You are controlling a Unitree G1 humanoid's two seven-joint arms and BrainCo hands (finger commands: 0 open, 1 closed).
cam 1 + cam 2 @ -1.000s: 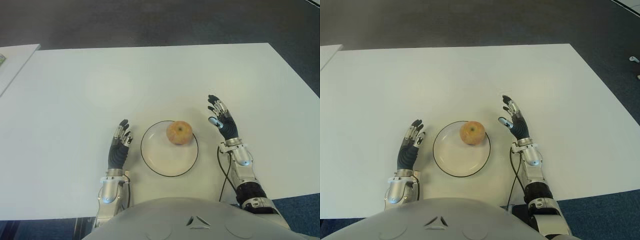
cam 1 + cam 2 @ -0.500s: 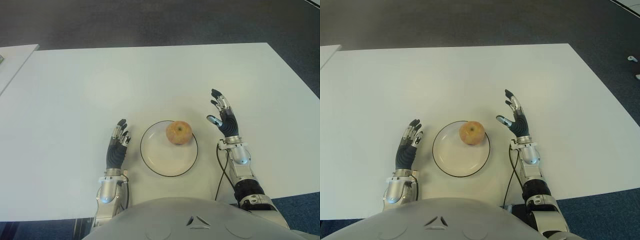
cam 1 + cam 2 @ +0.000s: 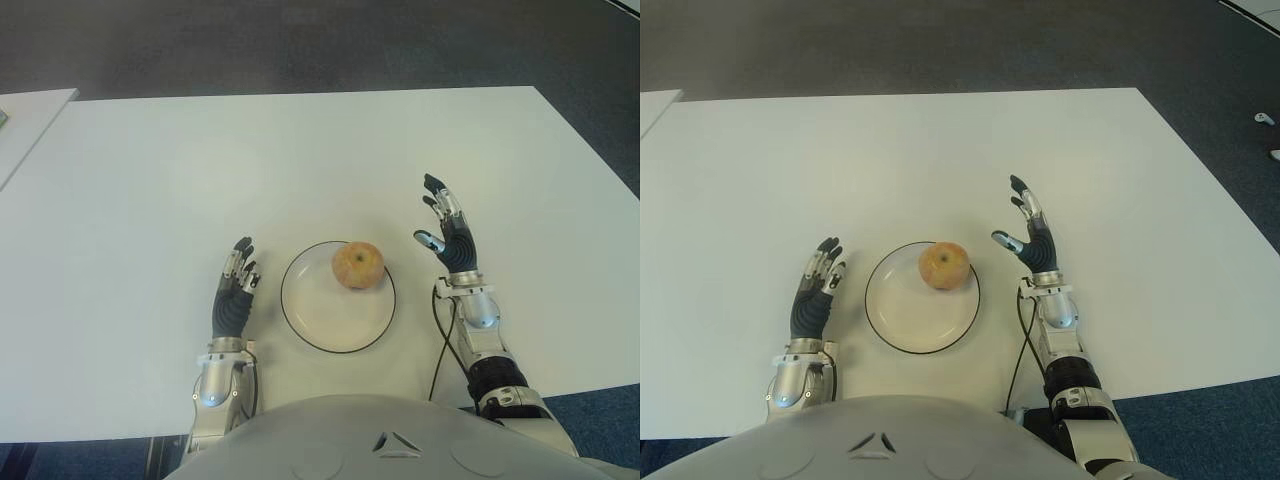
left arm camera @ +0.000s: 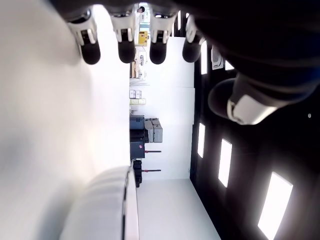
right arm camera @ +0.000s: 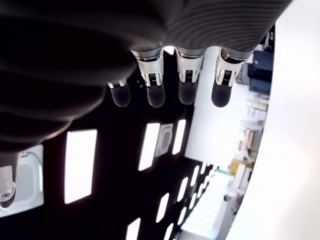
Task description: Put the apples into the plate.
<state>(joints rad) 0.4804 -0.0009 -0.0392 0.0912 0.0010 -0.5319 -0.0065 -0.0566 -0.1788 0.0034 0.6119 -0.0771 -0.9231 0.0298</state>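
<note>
One yellow-red apple [image 3: 358,265] sits on the far right part of a white plate [image 3: 321,315] with a dark rim, near the table's front edge. My right hand [image 3: 446,228] is raised just right of the plate, fingers straight and spread, holding nothing; its wrist view shows its fingertips [image 5: 156,95] extended and bare. My left hand [image 3: 236,284] shows just left of the plate, fingers extended and holding nothing, as its fingertips [image 4: 126,52] show in its wrist view.
The white table [image 3: 300,160] stretches far ahead and to both sides. A second white surface [image 3: 25,125] adjoins at the far left. A black cable [image 3: 440,345] runs along my right forearm. Dark floor lies beyond the table.
My right hand has risen slightly and turned a little, with its fingers still spread. My left hand stayed in place. The apple and plate stayed put.
</note>
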